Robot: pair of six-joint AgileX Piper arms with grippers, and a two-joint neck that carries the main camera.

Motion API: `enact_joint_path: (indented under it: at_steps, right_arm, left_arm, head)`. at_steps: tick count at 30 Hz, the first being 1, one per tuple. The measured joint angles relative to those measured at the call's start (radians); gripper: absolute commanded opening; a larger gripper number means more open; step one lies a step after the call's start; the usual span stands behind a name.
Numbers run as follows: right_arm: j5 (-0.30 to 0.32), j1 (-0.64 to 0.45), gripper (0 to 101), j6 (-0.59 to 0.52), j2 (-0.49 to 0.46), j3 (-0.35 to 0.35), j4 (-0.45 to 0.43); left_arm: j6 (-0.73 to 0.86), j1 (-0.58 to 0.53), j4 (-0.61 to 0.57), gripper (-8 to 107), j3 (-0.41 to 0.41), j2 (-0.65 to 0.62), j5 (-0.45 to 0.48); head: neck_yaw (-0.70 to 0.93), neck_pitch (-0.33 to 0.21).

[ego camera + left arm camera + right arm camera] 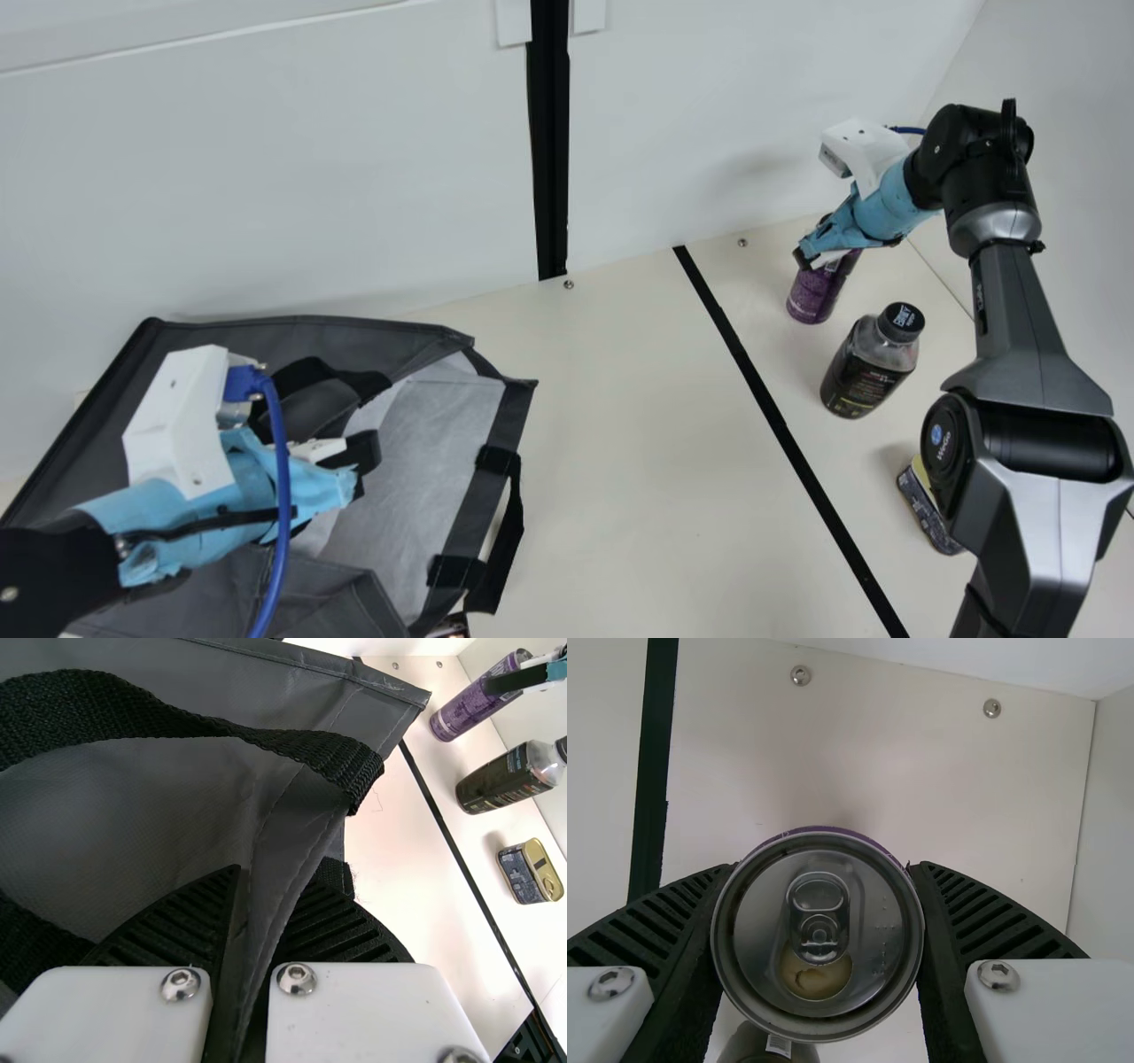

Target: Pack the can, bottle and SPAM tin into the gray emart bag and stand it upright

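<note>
Cream table (647, 443), main view: left gripper (361, 470), 8 o'clock, nearly closed, pinching bag (425, 461). My right gripper (817, 255), 2:30, clasps can (813, 297), opened can-wide.

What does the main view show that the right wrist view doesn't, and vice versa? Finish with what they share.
Main view: the gray bag with its pale lining, the left end effector over it, and the tin beside the right arm.

Right wrist view: the metal lid and pull tab of the purple can, with ribbed fingers on both sides.

Both: the purple can, the right end effector holding it, and the black stripe on the table.
</note>
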Motion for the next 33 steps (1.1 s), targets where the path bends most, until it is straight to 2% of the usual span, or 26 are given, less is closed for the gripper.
enact_joint_path:
  at_steps: [9,14,33]
  right_arm:
    - [0.000,-0.004,0,-0.063,-0.019,-0.013,0.023]
    - [0.000,-0.005,0,-0.097,-0.044,0.002,0.043]
    - [-0.001,-0.004,0,-0.277,-0.227,0.187,0.125]
  left_arm:
    - [0.000,0.000,0.000,-8,0.000,0.000,0.000]
    - [0.000,0.000,0.000,-8,0.000,0.000,0.000]
    - [0.000,0.000,0.000,-8,0.000,0.000,0.000]
  head:
    - [0.002,0.000]
    - [0.000,0.000]
    - [0.000,0.000]
